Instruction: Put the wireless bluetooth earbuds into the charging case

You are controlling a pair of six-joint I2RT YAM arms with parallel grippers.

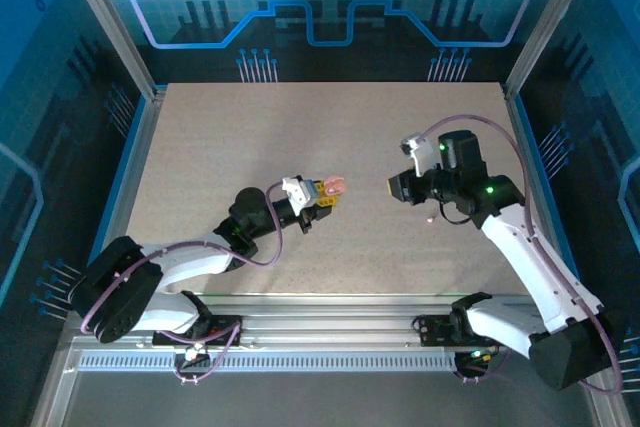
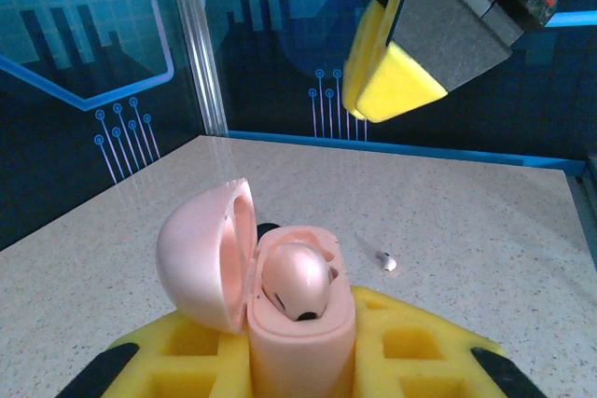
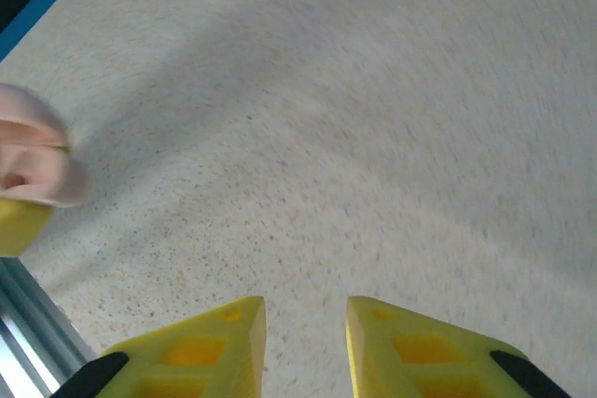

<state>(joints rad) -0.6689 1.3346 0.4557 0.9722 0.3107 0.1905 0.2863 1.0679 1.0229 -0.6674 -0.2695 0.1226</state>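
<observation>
The pale pink charging case (image 2: 298, 323) stands upright with my left gripper (image 2: 298, 347) shut on it. Its lid (image 2: 201, 253) is swung open to the left, and one pink earbud (image 2: 297, 279) sits in the body. In the top view the case (image 1: 335, 185) is held well above the table at the left gripper (image 1: 322, 194). A small white earbud (image 2: 388, 263) lies loose on the table beyond the case. My right gripper (image 1: 397, 187) hovers to the right of the case, open, with bare table between its yellow fingers (image 3: 224, 342). The case (image 3: 33, 160) shows at that view's left edge.
The speckled beige table (image 1: 320, 127) has metal rails along its sides and a blue patterned wall behind. The right gripper's yellow pads (image 2: 396, 76) hang high in the left wrist view, above and beyond the loose earbud.
</observation>
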